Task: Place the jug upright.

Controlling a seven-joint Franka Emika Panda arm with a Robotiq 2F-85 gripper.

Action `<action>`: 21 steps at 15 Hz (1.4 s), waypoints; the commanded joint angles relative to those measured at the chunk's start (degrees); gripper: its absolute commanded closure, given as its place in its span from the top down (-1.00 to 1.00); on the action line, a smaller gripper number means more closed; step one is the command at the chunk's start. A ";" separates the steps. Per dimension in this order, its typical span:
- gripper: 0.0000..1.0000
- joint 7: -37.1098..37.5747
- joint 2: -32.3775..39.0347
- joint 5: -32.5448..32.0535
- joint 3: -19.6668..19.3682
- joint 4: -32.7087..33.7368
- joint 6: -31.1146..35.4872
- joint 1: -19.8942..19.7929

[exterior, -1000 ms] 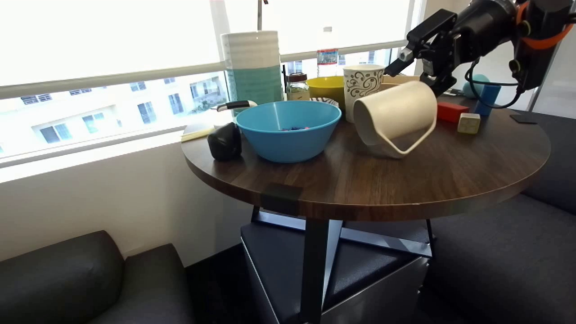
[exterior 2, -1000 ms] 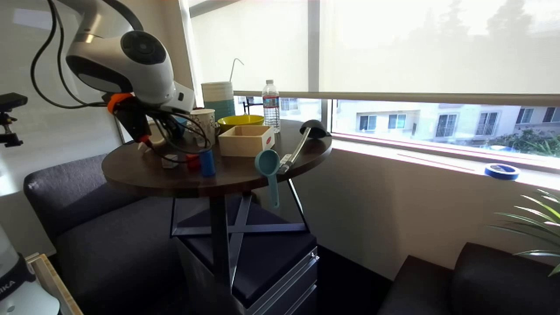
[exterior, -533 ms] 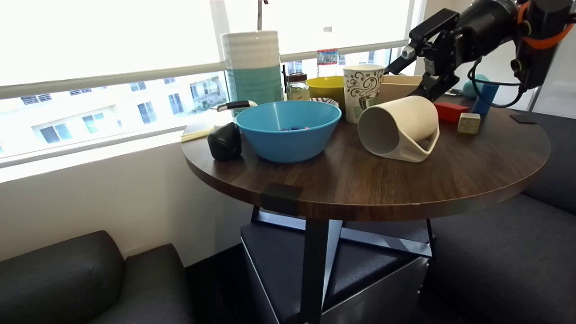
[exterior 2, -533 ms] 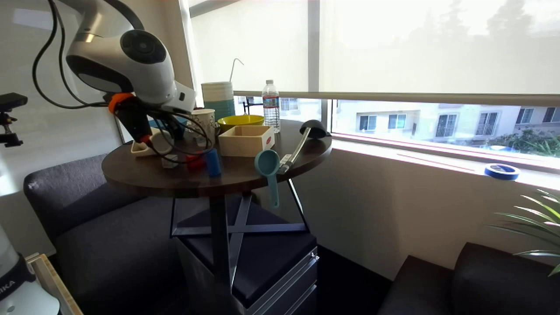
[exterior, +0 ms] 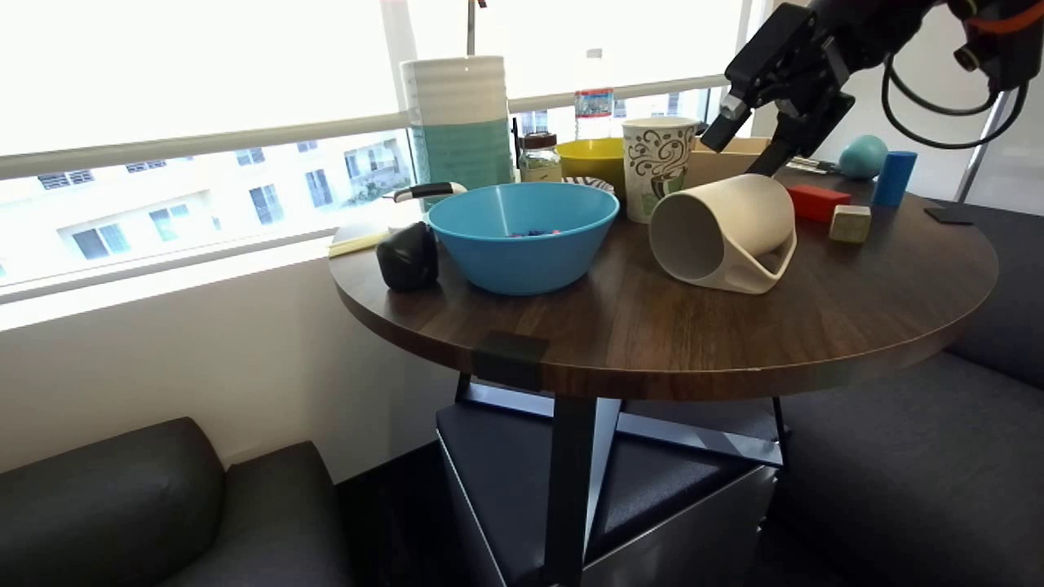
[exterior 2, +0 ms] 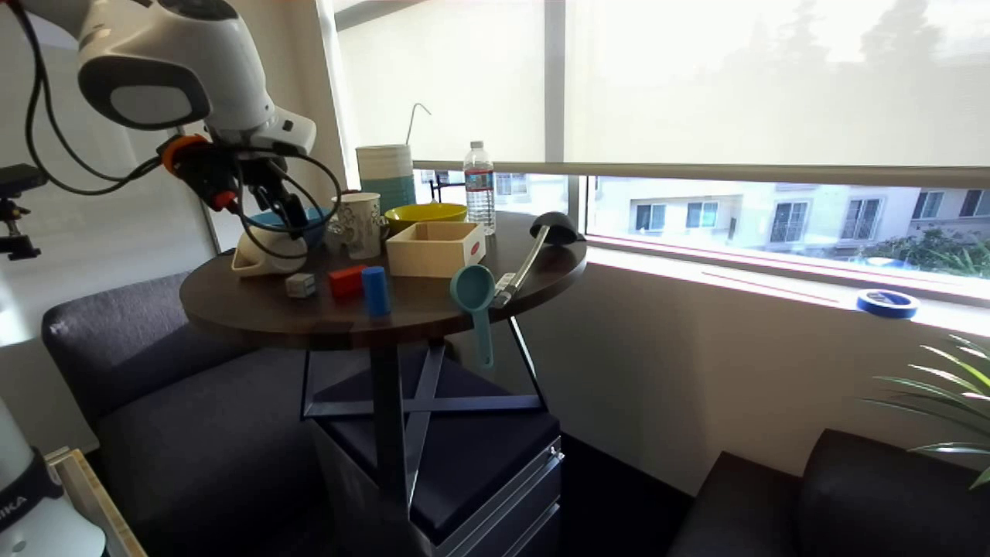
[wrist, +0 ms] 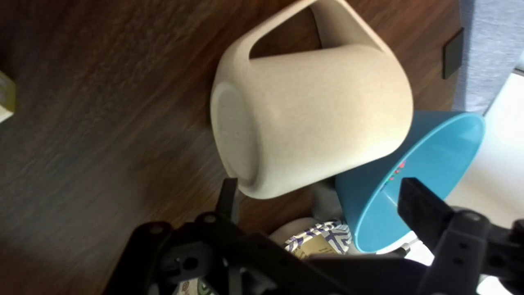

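Lying on round table (exterior: 636, 330) near window (exterior: 342, 175): the jug (exterior: 746, 214)

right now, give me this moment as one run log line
task: jug upright | jug: lying on its side on table | gripper: open, near jug, not gripping it | status: not yet upright

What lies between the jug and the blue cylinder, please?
The red block and small cube lie between jug and cylinder in both exterior views.
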 commanded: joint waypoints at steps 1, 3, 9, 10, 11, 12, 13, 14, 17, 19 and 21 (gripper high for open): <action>1.00 15.14 -5.37 -14.85 2.75 1.12 -2.84 0.63; 1.00 22.04 -6.57 -23.02 3.39 2.75 -5.67 1.55; 1.00 35.75 -2.88 -39.96 9.39 11.33 -18.37 2.47; 1.00 36.90 -1.37 -41.55 10.50 12.61 -20.04 2.74; 1.00 37.76 -0.08 -42.89 11.37 13.73 -21.48 3.07; 1.00 38.84 1.34 -44.43 12.43 14.73 -22.41 3.31; 1.00 39.78 2.53 -45.85 13.33 15.55 -23.26 3.65; 1.00 40.69 4.09 -47.14 14.04 16.53 -23.68 4.01; 1.00 43.83 8.66 -51.17 15.87 19.02 -23.87 4.93; 1.00 45.37 10.71 -52.93 16.16 20.12 -23.71 5.84; 1.00 47.06 12.42 -54.19 16.20 21.25 -24.20 6.74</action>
